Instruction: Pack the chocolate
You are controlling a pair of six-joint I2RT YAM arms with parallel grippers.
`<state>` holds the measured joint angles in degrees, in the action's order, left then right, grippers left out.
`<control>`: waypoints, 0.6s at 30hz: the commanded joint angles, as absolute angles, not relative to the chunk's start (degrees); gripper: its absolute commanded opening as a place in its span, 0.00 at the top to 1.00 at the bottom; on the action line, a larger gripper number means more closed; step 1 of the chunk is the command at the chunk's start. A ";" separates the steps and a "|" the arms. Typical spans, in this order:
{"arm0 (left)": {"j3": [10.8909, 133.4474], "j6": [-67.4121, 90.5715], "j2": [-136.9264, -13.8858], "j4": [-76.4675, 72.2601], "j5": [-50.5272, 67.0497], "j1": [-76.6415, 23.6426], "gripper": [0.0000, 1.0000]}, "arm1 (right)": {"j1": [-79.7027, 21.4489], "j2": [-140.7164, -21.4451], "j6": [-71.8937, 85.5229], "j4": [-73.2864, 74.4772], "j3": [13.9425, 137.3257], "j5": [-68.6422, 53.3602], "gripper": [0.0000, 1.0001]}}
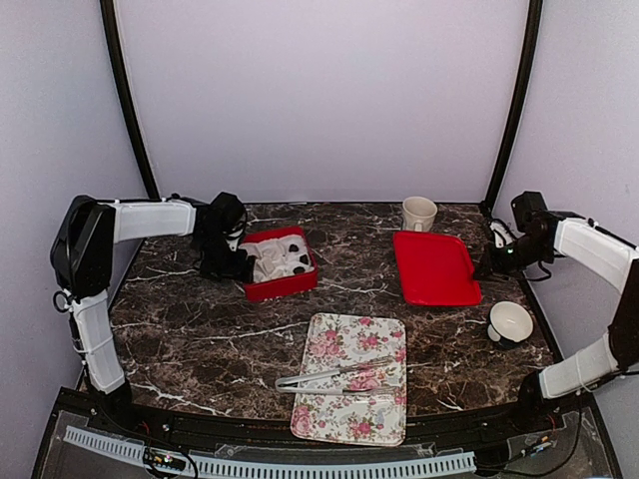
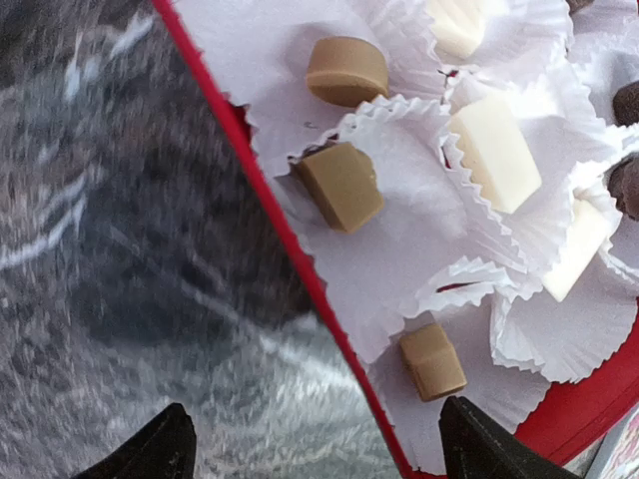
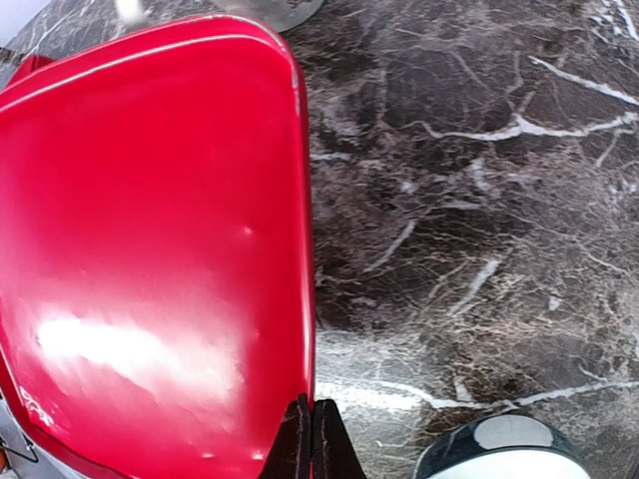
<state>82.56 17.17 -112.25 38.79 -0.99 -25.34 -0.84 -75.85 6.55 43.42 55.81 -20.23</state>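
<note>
1. Red box [image 1: 283,288]: it stands open-topped at the left rear of the marble table [image 1: 200,339], lined with white crinkled paper cups [image 2: 419,249].
2. The chocolate [image 2: 341,186]: every piece on view lies inside the box, on or in the paper cups. The left wrist view shows three tan pieces, three cream ones, and two dark ones at the right edge. Whether more lie beyond that view cannot be told.
3. Left gripper [image 2: 319,454]: jaws spread wide and holding nothing. They straddle the box's left wall, one fingertip over the table and the other over the cups.
4. Right gripper [image 3: 312,439]: jaws clenched on the right edge of the red lid [image 1: 434,267], holding it.
5. The lid is held up off the table by the right gripper, well apart from the box.
6. Floral tray [image 1: 351,377]: it carries the tongs [image 1: 334,376] only, and no chocolate shows on it. A mug [image 1: 419,213] and a bowl [image 1: 510,322] stand near the lid.
7. Assessment: filling appears largely complete. Outstanding, in my judgement, are any tidying of pieces within their cups and fitting the lid onto the box.
</note>
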 commanded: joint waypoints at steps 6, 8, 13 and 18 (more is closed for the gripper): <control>62.36 19.58 -94.33 38.85 0.16 -26.88 0.13 | -6.66 -72.10 9.31 43.57 56.02 -22.77 1.00; 59.10 19.61 -91.06 39.17 0.93 -27.43 0.13 | -8.07 -71.78 9.99 43.61 56.36 -22.50 1.00; 52.82 19.59 -83.12 40.18 3.03 -28.33 0.12 | -11.12 -72.02 11.34 43.39 57.35 -22.12 1.00; 51.82 19.17 -75.72 40.17 4.62 -28.22 0.07 | -14.52 -73.00 12.78 43.34 59.65 -21.35 1.00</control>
<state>51.99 19.49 -80.95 38.30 2.59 -28.03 -12.10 -72.75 10.72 44.05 56.27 -21.02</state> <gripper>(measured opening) 0.911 0.005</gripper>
